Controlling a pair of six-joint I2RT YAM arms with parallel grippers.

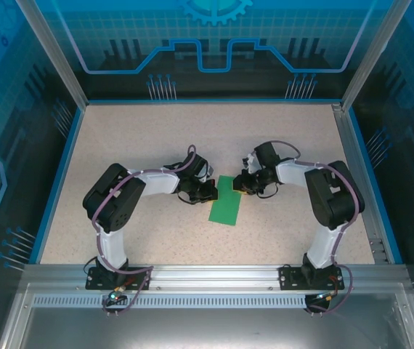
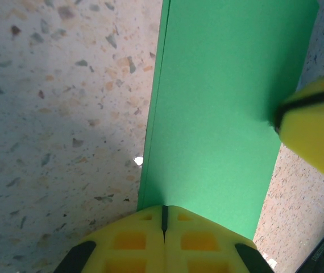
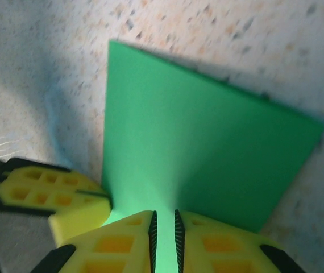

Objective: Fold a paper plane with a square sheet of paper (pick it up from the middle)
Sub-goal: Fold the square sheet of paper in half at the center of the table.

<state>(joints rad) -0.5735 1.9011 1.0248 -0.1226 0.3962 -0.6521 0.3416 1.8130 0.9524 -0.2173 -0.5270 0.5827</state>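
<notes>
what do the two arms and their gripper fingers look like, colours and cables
Both arms have white links with bulky black joint housings and purple-grey cables looping alongside. The left gripper and right gripper have yellow fingers with a recessed square grid pattern and black bases.

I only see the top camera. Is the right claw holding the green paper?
Observer: No. On the right wrist camera the right gripper is slightly open over the square sheet of paper.
Operator: And the left one?
Observer: The left gripper is shut, tips at the paper's edge; whether it pinches it, I cannot tell.
Operator: Is it one layer?
Observer: The left wrist camera shows two layers along one edge.
</notes>
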